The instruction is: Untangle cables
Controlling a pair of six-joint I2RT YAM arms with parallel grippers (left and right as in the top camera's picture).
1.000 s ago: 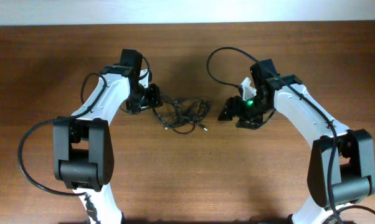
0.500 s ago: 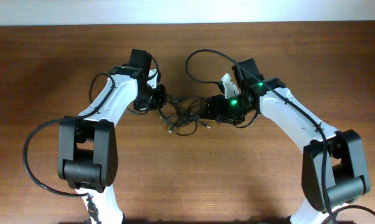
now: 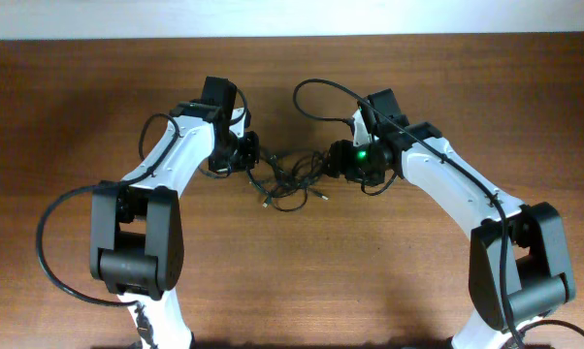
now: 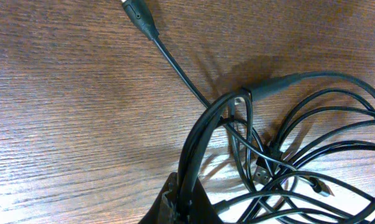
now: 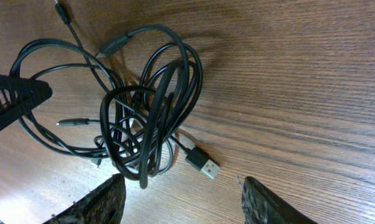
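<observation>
Jaws of the right gripper [image 5: 181, 202] gape wide beside the cables [image 5: 144, 112]; the left gripper [image 4: 178, 202] pinches several strands.

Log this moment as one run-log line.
left gripper: shut on cables | right gripper: open, facing bundle | cables: knotted, lying on table | untangling: not done

Glossy black cables [image 5: 153, 130] — on a matt, grained wood table [image 5: 299, 93].
</observation>
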